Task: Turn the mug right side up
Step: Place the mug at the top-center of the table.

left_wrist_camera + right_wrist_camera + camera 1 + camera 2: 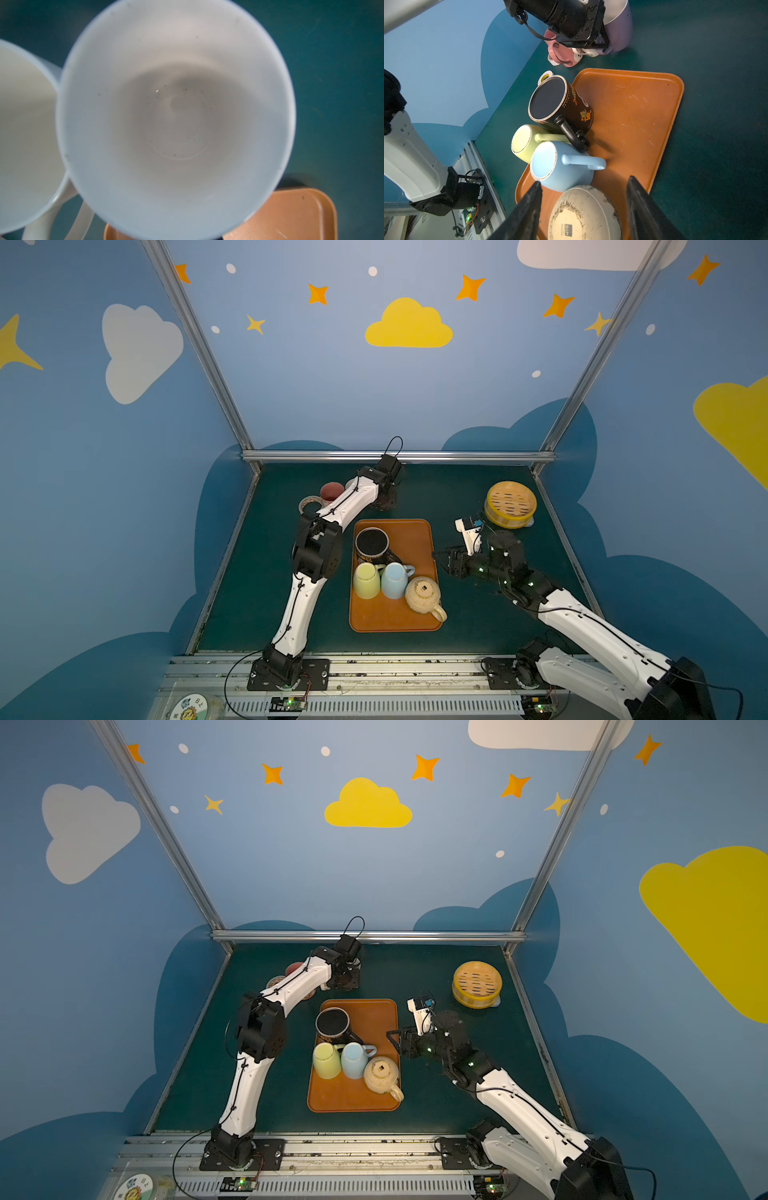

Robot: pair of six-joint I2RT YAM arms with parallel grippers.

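Lavender mug (620, 27) stands upright beyond the orange tray (643, 108), largely hidden under the left gripper (593, 44), whose fingers we cannot make out. The tray holds a black mug (550, 99), green mug (521, 141), blue mug (566, 176) and cream mug (583, 216), the last three base-up. Right gripper (584, 180), fingers apart, hangs at the tray's right edge.

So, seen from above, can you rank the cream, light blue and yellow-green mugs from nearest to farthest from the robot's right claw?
1. Cream mug: upside down at the right edge of the orange tray, just beside the open right gripper.
2. Light blue mug: middle of the row, next to the cream one.
3. Yellow-green mug: at the tray's left edge.
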